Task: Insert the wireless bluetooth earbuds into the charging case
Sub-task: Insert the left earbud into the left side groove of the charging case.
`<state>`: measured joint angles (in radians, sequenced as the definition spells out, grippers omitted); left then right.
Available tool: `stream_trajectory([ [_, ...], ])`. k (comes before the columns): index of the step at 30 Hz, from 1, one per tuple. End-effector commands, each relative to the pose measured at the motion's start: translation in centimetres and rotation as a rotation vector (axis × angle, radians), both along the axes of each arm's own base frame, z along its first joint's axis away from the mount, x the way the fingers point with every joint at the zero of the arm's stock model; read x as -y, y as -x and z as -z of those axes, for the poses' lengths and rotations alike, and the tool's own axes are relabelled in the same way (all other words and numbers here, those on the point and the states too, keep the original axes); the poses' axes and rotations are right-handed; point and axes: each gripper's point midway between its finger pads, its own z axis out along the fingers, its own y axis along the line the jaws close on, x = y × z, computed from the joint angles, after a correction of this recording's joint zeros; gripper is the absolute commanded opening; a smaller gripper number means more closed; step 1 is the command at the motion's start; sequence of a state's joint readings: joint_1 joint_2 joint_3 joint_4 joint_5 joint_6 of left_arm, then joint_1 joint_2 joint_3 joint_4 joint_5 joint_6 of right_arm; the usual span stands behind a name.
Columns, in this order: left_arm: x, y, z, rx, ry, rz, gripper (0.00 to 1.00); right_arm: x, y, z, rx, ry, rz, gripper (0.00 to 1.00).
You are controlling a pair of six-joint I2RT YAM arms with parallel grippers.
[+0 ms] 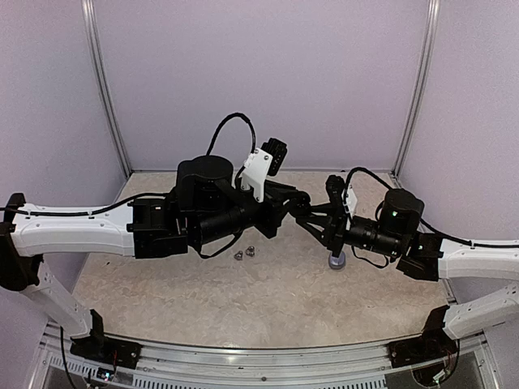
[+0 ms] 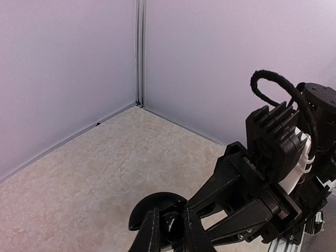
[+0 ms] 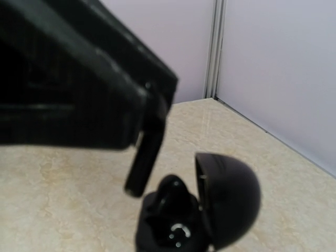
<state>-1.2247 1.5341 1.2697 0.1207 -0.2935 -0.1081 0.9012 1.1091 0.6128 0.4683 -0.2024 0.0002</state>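
The black charging case (image 3: 157,236) is held up in the air, its domed lid (image 3: 231,205) open. My right gripper (image 1: 315,219) is shut on the case, and its fingers (image 2: 220,191) reach the case from the right in the left wrist view. A black earbud (image 3: 170,191) stands in the case's well. My left gripper (image 2: 170,211) is closed narrowly next to this earbud, with one finger (image 3: 147,152) right beside it. Two silvery-grey metal things (image 1: 244,253) lie on the table below my left arm. The second black earbud is not in view.
A grey round puck (image 1: 336,261) stands on the table just under my right gripper. The two arms meet above the middle of the beige table (image 1: 268,300). Lilac walls close the back and both sides.
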Motion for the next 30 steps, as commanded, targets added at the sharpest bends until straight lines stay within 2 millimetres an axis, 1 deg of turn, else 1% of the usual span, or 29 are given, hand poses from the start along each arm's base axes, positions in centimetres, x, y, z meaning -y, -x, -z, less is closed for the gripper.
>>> stream_trajectory([
  [1, 0.3, 0.0, -0.8, 0.019, -0.004, -0.003, 0.00, -0.4, 0.6, -2.0, 0.001, -0.053, -0.026, 0.00],
  [9, 0.4, -0.2, -0.2, 0.019, -0.028, -0.008, 0.00, -0.4, 1.0, -2.3, 0.004, -0.063, -0.043, 0.00],
  [15, 0.6, -0.3, 0.7, 0.020, -0.054, -0.012, 0.00, -0.4, 1.2, -2.7, 0.015, -0.066, -0.046, 0.00],
  [30, 0.4, -0.9, 2.8, 0.032, -0.127, -0.055, 0.00, 0.1, 1.1, -3.5, 0.013, -0.095, -0.023, 0.00],
])
